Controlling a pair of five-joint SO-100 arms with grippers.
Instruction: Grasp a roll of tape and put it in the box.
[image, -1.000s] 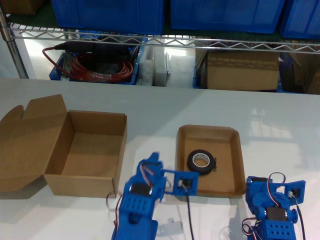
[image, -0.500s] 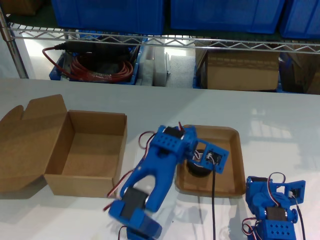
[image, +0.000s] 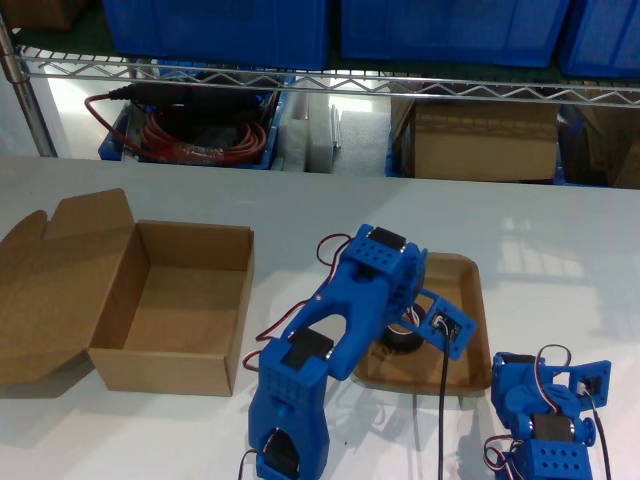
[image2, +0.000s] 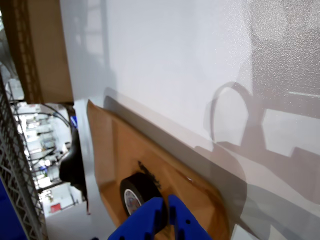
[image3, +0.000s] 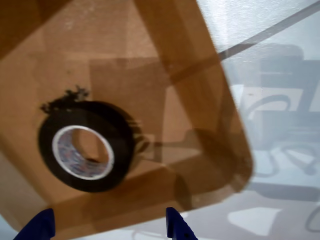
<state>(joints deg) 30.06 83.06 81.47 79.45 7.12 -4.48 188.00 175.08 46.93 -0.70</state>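
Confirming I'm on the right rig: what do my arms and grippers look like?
Both are bright blue blocky plastic with black servo motors in the joints. My second arm trails thin red wires and a black wrist cable. My second gripper and my first gripper have plain blue fingers.

Workshop or storeroom, wire shelving (image: 300, 80), blue bins (image: 220, 25), coiled red cable (image: 190, 135)

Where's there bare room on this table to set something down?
Bare table runs behind the box and the tray, up to the wire shelf, and on the exterior view's right of the tray. The box floor is empty. Crowded: an arm covers the tray, over the roll of tape.
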